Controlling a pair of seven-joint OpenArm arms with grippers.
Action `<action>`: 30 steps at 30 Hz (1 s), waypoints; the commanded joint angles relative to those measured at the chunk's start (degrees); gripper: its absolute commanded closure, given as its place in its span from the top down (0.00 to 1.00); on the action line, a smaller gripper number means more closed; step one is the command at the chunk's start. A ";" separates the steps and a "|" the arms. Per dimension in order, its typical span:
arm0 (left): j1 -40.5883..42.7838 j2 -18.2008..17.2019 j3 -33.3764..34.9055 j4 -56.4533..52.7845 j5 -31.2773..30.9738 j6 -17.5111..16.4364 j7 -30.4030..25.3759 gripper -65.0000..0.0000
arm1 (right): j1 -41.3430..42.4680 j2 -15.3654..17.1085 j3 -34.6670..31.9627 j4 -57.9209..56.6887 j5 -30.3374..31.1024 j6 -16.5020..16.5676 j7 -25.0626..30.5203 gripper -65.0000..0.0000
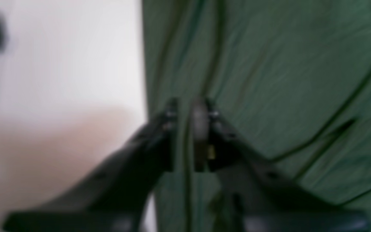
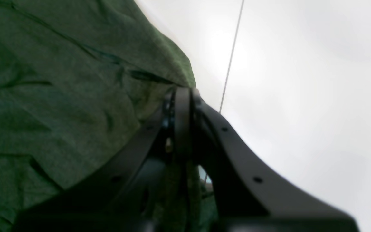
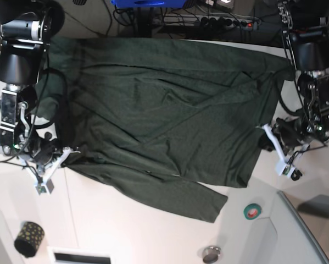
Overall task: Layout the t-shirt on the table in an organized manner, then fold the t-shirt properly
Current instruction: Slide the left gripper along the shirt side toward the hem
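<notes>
You've got the large dark green thin-knit long-sleeved t-shirt (image 3: 164,115) spread wide across the smooth white bench (image 3: 137,231), wrinkled, one sleeve angled toward the bench's near edge. Left of the shirt in base view, right gripper (image 2: 182,93) has its jaws clenched on the shirt's edge. Right of the shirt, left gripper (image 1: 188,106): jaws narrowly parted w/ nothing between them.

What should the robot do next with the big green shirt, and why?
Probably open the left gripper and grip the shirt's right edge. The right gripper is shut on the t-shirt at its edge, the left gripper has nothing between its fingers, and the cloth shows wrinkles and a sleeve lying crooked across the table.
</notes>
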 commanded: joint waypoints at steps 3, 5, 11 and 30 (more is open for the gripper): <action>-7.17 -1.05 -0.29 -7.76 0.18 0.35 -0.78 0.45 | 1.45 0.53 0.18 1.33 0.49 0.02 1.24 0.01; -11.74 -1.05 -0.21 -14.97 0.18 0.35 -2.62 0.62 | 1.45 0.53 0.18 1.33 0.49 0.02 1.24 0.01; -20.97 -0.96 3.22 -34.22 0.27 3.43 -15.63 0.83 | 1.45 0.53 -0.26 1.33 0.49 0.02 1.24 0.01; -21.15 1.59 15.62 -52.60 -0.35 13.10 -29.70 0.37 | 1.37 0.45 -0.17 1.33 0.49 0.19 1.33 0.01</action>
